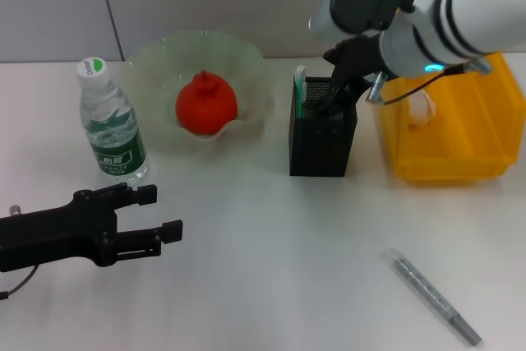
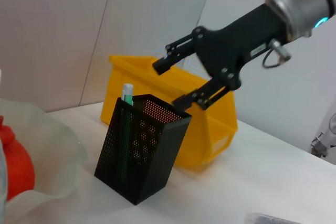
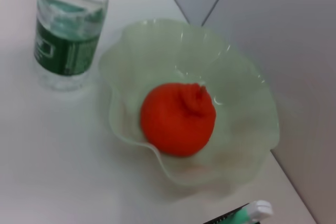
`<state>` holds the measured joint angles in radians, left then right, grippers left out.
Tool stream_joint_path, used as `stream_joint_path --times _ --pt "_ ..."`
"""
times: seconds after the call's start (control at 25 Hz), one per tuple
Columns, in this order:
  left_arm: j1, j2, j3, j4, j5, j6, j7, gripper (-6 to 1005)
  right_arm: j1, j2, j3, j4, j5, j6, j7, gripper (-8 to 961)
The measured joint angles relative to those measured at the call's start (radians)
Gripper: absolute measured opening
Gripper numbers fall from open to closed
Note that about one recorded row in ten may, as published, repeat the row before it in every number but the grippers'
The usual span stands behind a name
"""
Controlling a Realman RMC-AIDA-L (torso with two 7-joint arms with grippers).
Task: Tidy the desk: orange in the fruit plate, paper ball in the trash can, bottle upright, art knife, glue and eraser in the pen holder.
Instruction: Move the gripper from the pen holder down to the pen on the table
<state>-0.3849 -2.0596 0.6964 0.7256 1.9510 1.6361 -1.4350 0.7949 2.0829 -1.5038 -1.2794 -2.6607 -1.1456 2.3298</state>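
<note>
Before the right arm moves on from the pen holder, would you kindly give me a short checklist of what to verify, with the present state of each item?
1. Orange in the fruit plate: ok.
2. Bottle upright: ok.
3. Right gripper open above the pen holder: ok, nothing seen between its fingers.
4. Art knife in the pen holder: not ok, it lies on the desk.
5. Eraser in the pen holder: cannot tell; only a green-capped stick shows.
6. Left gripper out of the way: ok, open, low near the bottle.
</note>
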Motion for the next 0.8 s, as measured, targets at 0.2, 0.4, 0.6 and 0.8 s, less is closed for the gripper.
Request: stream_joint_path --times 0.2,0.4,0.6,0.8 --pt "0.000 0.001 -0.001 0.000 -0.001 0.014 0.031 860 -0.022 -0.001 0.055 -0.200 -0.001 -0.231 0.067 774" --pt "0.000 0.000 -0.002 0.000 -0.002 0.032 0.079 860 -0.003 -0.003 0.103 -0.341 -0.001 -0.507 0.187 774" --pt "0.000 0.000 -0.001 0.000 -0.009 0.059 0.140 859 0.051 -0.003 0.112 -0.269 -0.001 -0.726 0.337 774" --pt "0.000 -0.001 0.000 0.000 -0.009 0.087 0.175 859 0.058 0.000 0.095 -0.164 -0.014 -0.747 0.413 774"
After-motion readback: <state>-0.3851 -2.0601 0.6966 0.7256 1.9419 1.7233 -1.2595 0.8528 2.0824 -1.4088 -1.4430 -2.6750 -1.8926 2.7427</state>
